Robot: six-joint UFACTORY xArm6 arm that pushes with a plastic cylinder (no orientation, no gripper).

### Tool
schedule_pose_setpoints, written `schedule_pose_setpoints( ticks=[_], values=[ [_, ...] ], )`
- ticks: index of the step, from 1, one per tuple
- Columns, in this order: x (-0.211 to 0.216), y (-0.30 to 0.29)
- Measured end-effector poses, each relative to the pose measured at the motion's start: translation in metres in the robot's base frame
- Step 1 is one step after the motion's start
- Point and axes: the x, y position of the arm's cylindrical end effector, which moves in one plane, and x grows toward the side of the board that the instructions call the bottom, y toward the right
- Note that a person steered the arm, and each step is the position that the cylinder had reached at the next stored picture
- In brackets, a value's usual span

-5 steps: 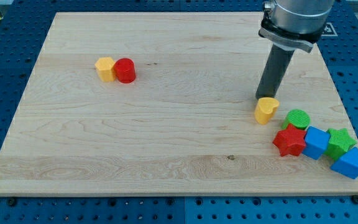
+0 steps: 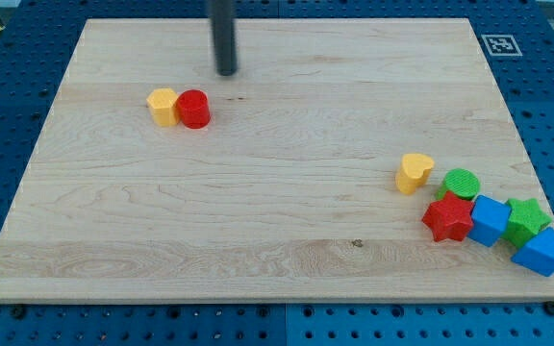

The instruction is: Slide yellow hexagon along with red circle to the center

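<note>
My tip stood near the board's top edge, just above the touching yellow hexagon and red circle, holding nothing; a coded tag marked the top-right corner.

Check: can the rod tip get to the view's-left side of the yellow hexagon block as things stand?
Probably yes. My tip sits above the red circle block toward the view's top, and no block lies on the wooden board left of the yellow hexagon block.

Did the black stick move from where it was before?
Yes. My tip went from beside the yellow heart toward the view's upper left, near the red circle.
</note>
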Motion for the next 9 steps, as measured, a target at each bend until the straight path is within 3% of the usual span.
schedule_pose_setpoints(
  ticks=[1, 2, 3, 4, 7, 9],
  values=[
    [0.0, -0.076],
    [0.03, -0.121],
    [0.064, -0.116],
    [0.064, -0.115],
    [0.102, 0.015],
    [0.102, 0.093]
  ],
)
